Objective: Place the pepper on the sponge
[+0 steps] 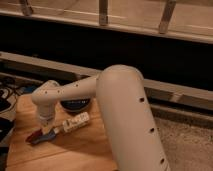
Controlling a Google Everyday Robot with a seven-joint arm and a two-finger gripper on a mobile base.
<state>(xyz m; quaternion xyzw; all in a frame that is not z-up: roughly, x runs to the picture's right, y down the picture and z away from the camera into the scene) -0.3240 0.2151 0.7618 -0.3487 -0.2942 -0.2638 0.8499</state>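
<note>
1. The claw [46,125] hangs from the rounded wrist of the white arm [125,110]. It sits just left of the white labelled cylinder [76,121], low over the wooden tabletop [75,150]. The wrist housing covers only a little of it from above. I cannot tell whether it is clenched or released, or whether it grasps anything.
2. The arm's thick section fills the lower right and is cut off by the bottom edge. It hides only part of the tabletop to the right of the cylinder.
3. Just behind the cylinder, a dark bowl [75,104] shows only its front rim; the arm covers the rest.
4. The pepper [33,136] lies on the tabletop to the left of the cylinder and a little nearer the camera, at the foot of the claw. Only its left stretch is clear; its right end runs in under the claw and is lost there.
5. Its long axis slants from lower left up toward the right, roughly in line with the cylinder's own long axis. The free end points away from the cylinder, toward the near left corner of the tabletop. I cannot make out which end is the tapered one.
6. The sponge [49,134] shows as a blue patch between the pepper's visible part and the cylinder, right beneath the claw. Pepper and sponge meet, but I cannot tell whether the pepper lies on the sponge or only against it.
7. Far left of the cylinder, dark clutter [5,97] is cut off by the frame edge and cannot be identified.
</note>
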